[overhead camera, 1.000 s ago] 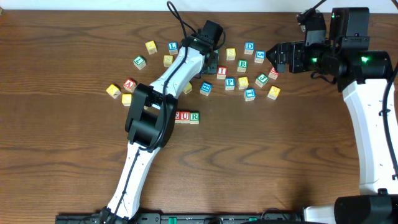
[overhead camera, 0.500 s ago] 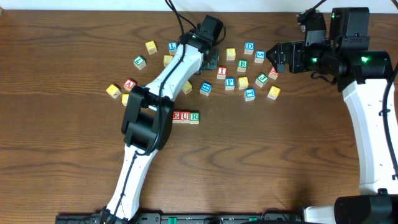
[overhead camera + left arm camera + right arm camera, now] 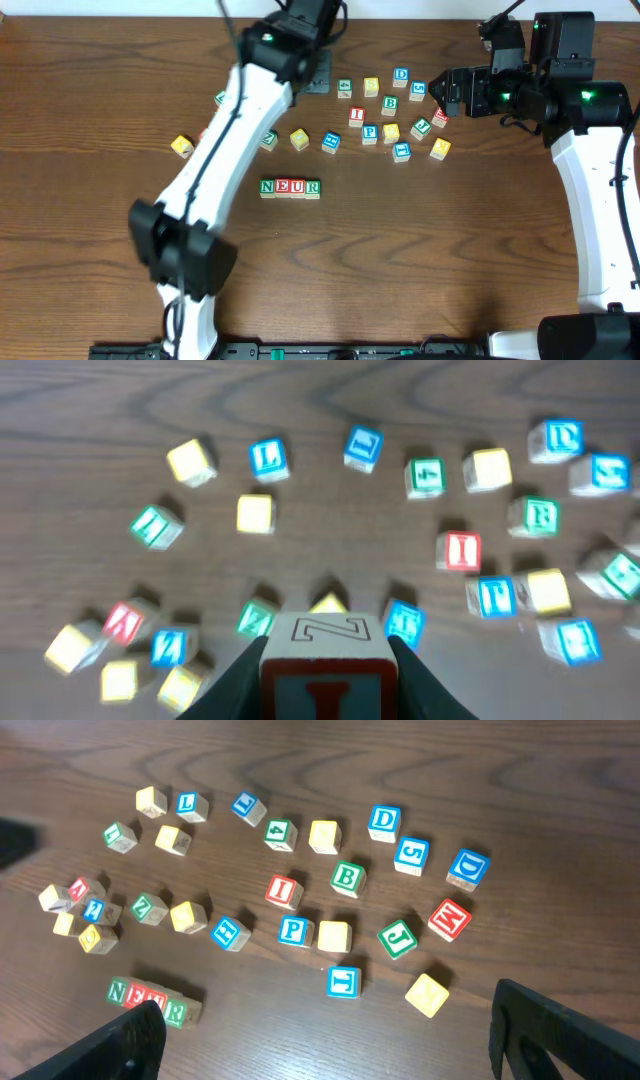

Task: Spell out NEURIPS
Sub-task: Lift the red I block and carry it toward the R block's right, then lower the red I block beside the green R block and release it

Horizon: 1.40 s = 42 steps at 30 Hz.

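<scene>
Four cubes stand in a row reading NEUR (image 3: pixel 290 187) (image 3: pixel 147 998) at mid table. My left gripper (image 3: pixel 318 78) (image 3: pixel 325 652) hangs high over the far cluster, shut on a cube (image 3: pixel 325 670) whose near face has a red frame and a red I and whose top shows an outlined Z. Another red I cube (image 3: pixel 356 115) (image 3: pixel 462 550) (image 3: pixel 284 890) lies loose, with the blue P (image 3: pixel 369 132) (image 3: pixel 294 930) and a plain yellow cube (image 3: pixel 390 132) (image 3: pixel 333 934) just in front. My right gripper (image 3: pixel 440 95) (image 3: pixel 345 1040) is open and holds nothing.
Loose cubes are scattered across the far half: green B (image 3: pixel 389 104), blue D (image 3: pixel 401 75), red M (image 3: pixel 449 918), green J (image 3: pixel 397 937), blue L (image 3: pixel 267 457), and a clump at the left (image 3: pixel 85 910). The left arm (image 3: pixel 215 160) stretches over the table's left side.
The left arm has risen and swung back to the left from the cluster, its jaws closed on a cube. The N of the row now shows. The right arm has not moved.
</scene>
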Each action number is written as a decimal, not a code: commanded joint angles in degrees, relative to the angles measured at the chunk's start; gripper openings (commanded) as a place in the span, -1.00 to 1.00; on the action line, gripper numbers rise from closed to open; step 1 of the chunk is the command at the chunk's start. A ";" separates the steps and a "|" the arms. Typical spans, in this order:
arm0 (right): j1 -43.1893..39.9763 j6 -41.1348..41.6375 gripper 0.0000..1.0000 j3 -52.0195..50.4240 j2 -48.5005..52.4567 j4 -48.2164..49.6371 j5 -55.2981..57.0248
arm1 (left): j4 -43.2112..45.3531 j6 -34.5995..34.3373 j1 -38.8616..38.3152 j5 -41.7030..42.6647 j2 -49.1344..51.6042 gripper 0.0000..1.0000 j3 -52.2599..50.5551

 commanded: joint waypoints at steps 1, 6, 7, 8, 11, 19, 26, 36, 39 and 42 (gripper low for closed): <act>-0.20 -0.68 0.98 -0.17 0.15 -0.04 -0.35 | -4.33 -0.39 0.11 3.87 -0.85 -0.46 0.76; -0.26 -0.68 0.99 -0.17 0.15 -0.04 -0.33 | -10.60 -3.04 -0.74 6.88 -0.07 -0.46 -2.10; -0.26 -0.68 0.98 -0.17 0.15 -0.04 -0.33 | -10.67 -3.30 -1.31 7.04 -0.02 -0.46 -4.04; -0.26 -0.68 0.99 -0.17 0.15 -0.04 -0.33 | -10.58 -3.56 -1.66 7.04 -0.02 -0.46 -5.11; -0.24 -0.68 0.98 -0.17 0.15 -0.04 -0.33 | -9.31 -5.31 -3.32 7.04 -0.02 -0.46 -10.73; -0.20 -0.68 0.98 -0.17 0.15 -0.04 -0.33 | -2.93 -10.49 -8.70 7.04 -0.02 -0.46 -23.37; -0.24 -0.68 0.99 -0.17 0.15 -0.04 -0.33 | 4.66 -13.14 -13.38 6.97 -0.02 -0.46 -29.97; -0.26 -0.66 0.98 -0.17 0.15 -0.04 -0.33 | 16.35 -14.43 -14.56 6.82 -0.02 -0.46 -40.02; -0.24 -0.68 0.98 -0.17 0.15 -0.04 -0.33 | 19.02 -15.08 -14.53 6.80 -0.02 -0.46 -42.25; -0.24 -0.68 0.99 -0.17 0.15 -0.04 -0.33 | 20.59 -15.23 -14.53 6.75 -0.02 -0.46 -43.30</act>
